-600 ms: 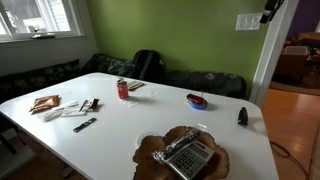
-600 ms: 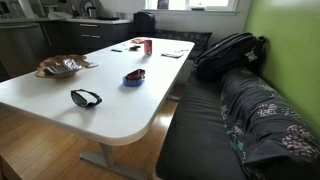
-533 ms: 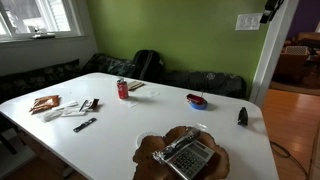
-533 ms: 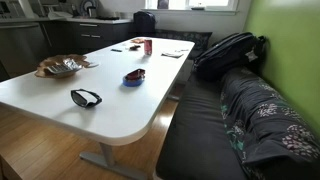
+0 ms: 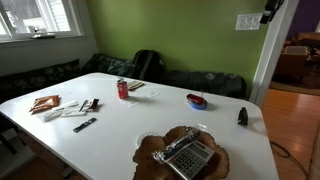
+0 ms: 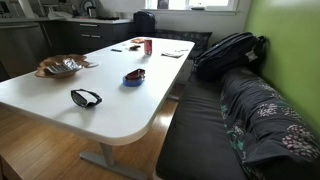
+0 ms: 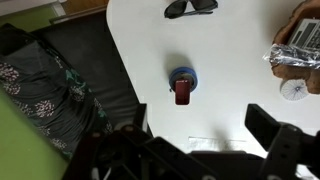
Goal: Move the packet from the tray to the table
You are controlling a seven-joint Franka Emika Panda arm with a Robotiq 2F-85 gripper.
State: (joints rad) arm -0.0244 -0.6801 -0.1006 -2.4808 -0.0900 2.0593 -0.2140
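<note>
The brown wooden tray (image 5: 150, 152) sits at the near end of the white table (image 5: 120, 125). It holds a grey keyed calculator (image 5: 193, 158), and the slim dark silvery packet (image 5: 178, 146) lies beside the calculator. The tray also shows in an exterior view (image 6: 48, 70) and at the right edge of the wrist view (image 7: 305, 78). My gripper (image 7: 200, 125) hangs high above the table, open and empty. It is well away from the tray, with bare tabletop between its fingers.
A blue dish holding a red object (image 7: 182, 85) lies just beyond my fingers. Black sunglasses (image 7: 190, 8) lie further on. A red can (image 5: 123, 89), papers and small items (image 5: 70, 108) stand at the table's far side. A dark couch (image 7: 50, 90) runs along the table's edge.
</note>
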